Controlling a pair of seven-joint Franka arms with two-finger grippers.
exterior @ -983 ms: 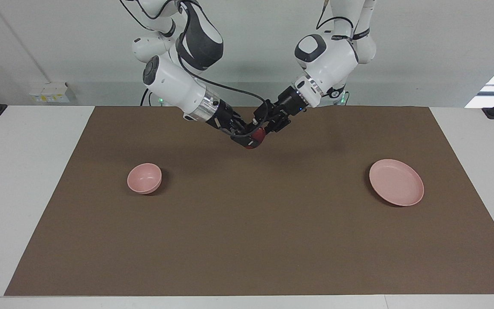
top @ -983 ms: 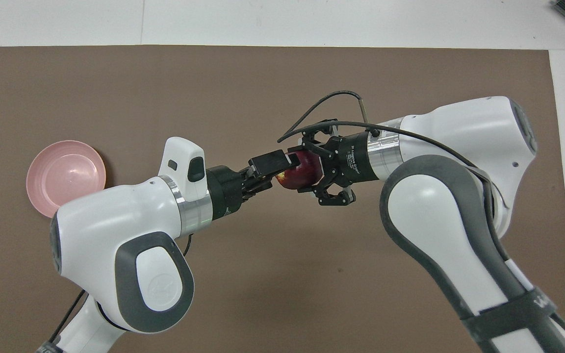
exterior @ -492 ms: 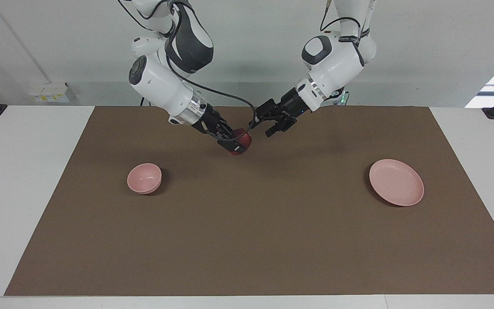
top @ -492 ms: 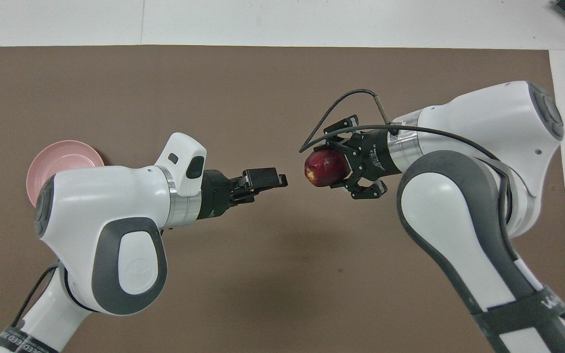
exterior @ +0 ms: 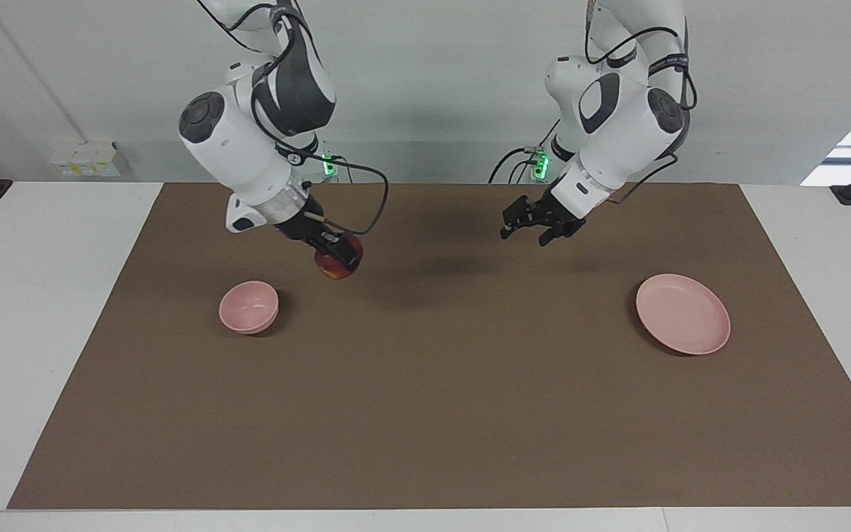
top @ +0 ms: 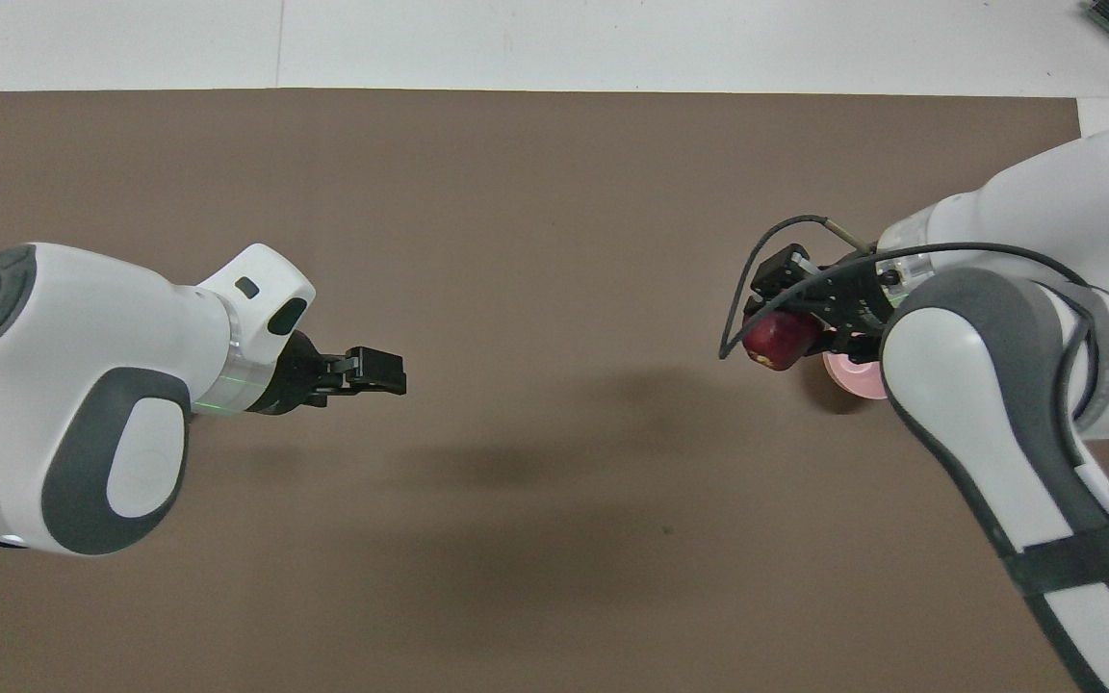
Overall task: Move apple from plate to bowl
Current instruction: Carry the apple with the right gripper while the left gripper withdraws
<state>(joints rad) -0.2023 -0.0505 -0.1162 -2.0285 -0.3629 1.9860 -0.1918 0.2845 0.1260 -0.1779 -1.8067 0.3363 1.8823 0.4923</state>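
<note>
My right gripper is shut on the dark red apple and holds it in the air over the brown mat, close beside the small pink bowl, on its mid-table side. The apple hangs from the same gripper in the overhead view, where my right arm covers most of the bowl. My left gripper hangs open and empty over the mat between the table's middle and the flat pink plate, which has nothing on it. Overhead, the left gripper shows and the plate is hidden.
A brown mat covers most of the white table. A black cable loops off my right wrist beside the apple. Clamps stand at both table ends.
The arms have drawn apart after meeting at the middle. My right gripper has carried the apple toward the bowl. My left gripper let go of the apple and drew back toward the plate's end.
</note>
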